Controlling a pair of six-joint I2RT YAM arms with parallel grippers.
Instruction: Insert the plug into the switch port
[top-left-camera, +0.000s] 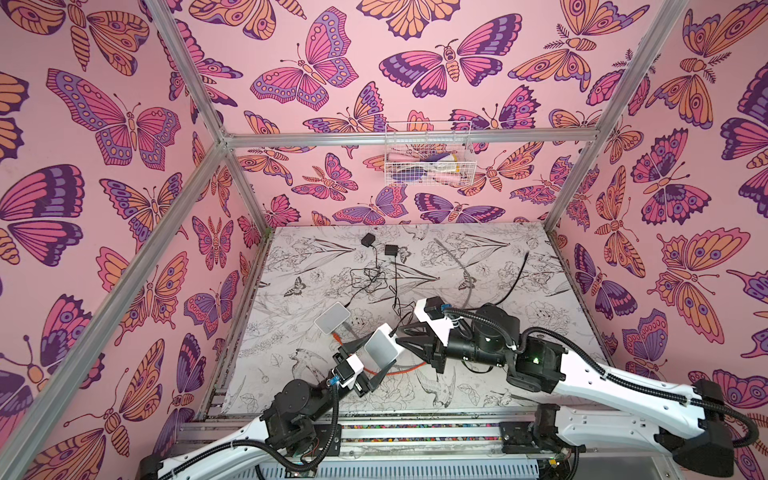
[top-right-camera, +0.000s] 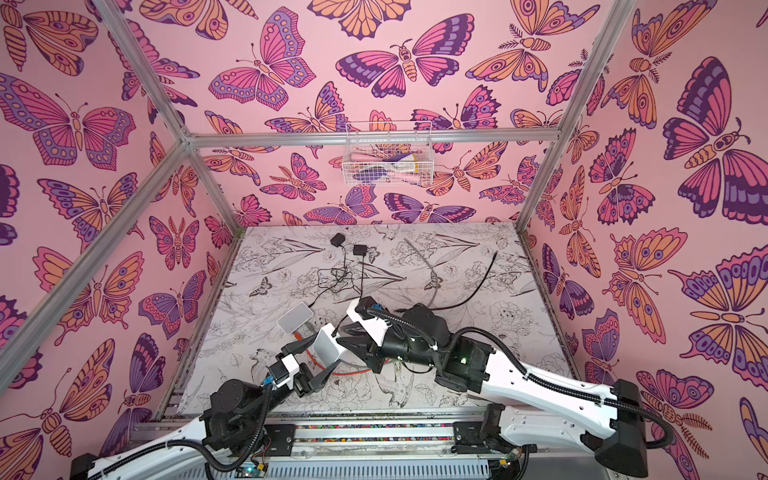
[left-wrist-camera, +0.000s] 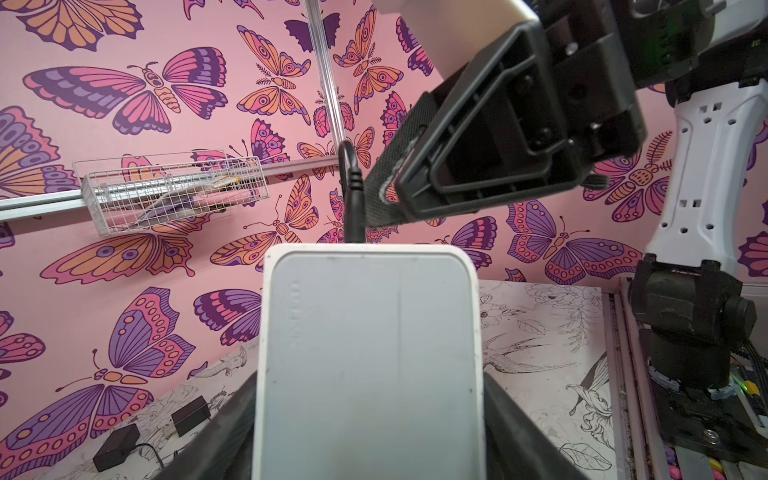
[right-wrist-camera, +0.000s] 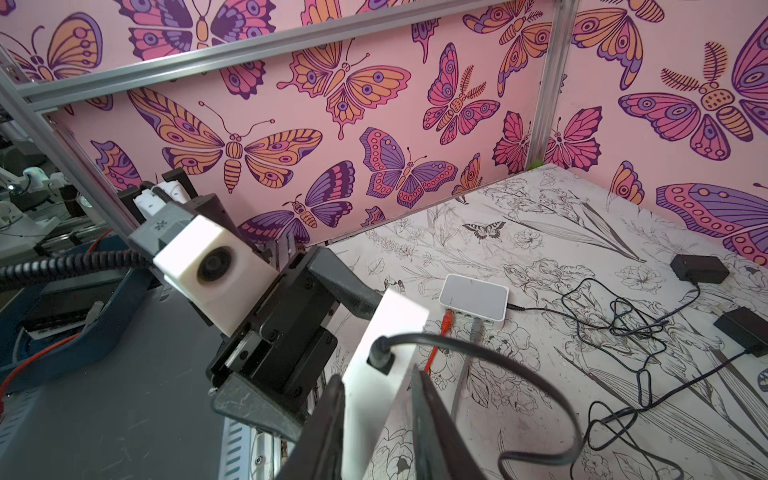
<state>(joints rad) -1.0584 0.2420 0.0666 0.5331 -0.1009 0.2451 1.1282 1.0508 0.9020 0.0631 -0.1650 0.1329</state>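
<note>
My left gripper (top-left-camera: 376, 353) (left-wrist-camera: 370, 419) is shut on a white switch (top-left-camera: 380, 347) (top-right-camera: 326, 347) (left-wrist-camera: 370, 332) and holds it tilted above the table. The black plug (left-wrist-camera: 353, 195) (right-wrist-camera: 380, 353) sits in a port on the switch's far edge, and its cable curls away to the table. My right gripper (top-left-camera: 397, 336) (right-wrist-camera: 380, 415) nears that same edge just beside the plug. Its two jaws are part open, closed on neither the switch (right-wrist-camera: 374, 395) nor the plug.
A second white switch (top-left-camera: 332, 318) (right-wrist-camera: 473, 301) lies on the table with an orange and a grey cable plugged in. Two black power adapters (top-left-camera: 368, 240) (top-left-camera: 391, 250) and tangled black wires lie farther back. A wire basket (top-left-camera: 428, 153) hangs on the back wall.
</note>
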